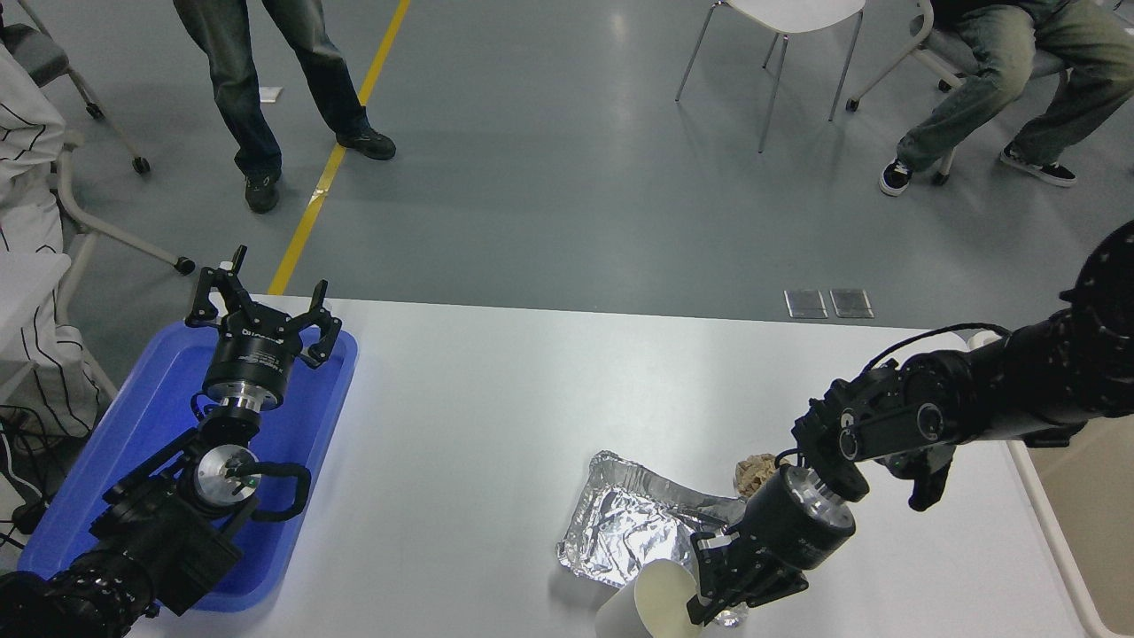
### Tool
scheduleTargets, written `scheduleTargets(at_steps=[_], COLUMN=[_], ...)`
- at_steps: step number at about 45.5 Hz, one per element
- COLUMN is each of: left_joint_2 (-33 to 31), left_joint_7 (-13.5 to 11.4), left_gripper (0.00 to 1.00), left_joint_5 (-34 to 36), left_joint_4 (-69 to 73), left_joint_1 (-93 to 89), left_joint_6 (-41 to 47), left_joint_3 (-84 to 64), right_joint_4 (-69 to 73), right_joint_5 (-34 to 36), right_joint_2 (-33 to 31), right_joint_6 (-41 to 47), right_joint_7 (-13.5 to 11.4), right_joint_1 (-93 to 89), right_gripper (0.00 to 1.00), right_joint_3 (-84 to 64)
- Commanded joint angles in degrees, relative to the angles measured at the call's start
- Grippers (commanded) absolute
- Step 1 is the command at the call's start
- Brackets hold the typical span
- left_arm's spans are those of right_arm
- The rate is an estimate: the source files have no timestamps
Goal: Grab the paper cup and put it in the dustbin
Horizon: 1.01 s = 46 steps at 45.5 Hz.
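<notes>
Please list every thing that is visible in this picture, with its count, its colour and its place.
paper cup: 1, cream-white, tilted at the near table edge, in the right end effector
foil tray: 1, silver, beside the cup
paper ball: 1, brown, behind the right wrist
blue tray: 1, table's left end
dustbin: 1, beige, right edge
table: 1, white
chairs: several, far floor
people: three partly seen, far side
left end effector: black, open, above the blue tray
right end effector: black, shut on the cup's rim
</notes>
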Motion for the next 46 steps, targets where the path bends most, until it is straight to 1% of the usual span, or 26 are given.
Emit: scheduleTargets(at_steps=[1, 11, 23, 46], left_joint_2=[0.0, 0.0, 0.0, 0.0], left_joint_7=[0.0, 0.0, 0.0, 0.0], left_gripper=[1.00, 1.00, 1.00, 1.00], left_joint_5=[0.0, 0.0, 0.0, 0.0], left_joint_4=[0.0, 0.0, 0.0, 0.0], left_joint_1=[0.0, 0.0, 0.0, 0.0], left_joint_6=[0.0, 0.0, 0.0, 0.0], left_joint_3=[0.0, 0.0, 0.0, 0.0], right_joint_4=[7.1, 8.6, 9.0, 9.0], right_joint_5=[-2.6, -3.0, -3.0, -3.1], right_joint_2=[-4.8, -5.9, -9.7, -10.9], right_joint_6=[0.8, 9.2, 9.3, 9.3], right_joint_7=[0.0, 0.0, 0.0, 0.0], right_joint_1=[11.3, 20.2, 31.1, 44.1], right_gripper=[0.00, 0.00, 0.00, 0.00], right_joint_3=[-3.1, -5.0, -8.3, -14.4])
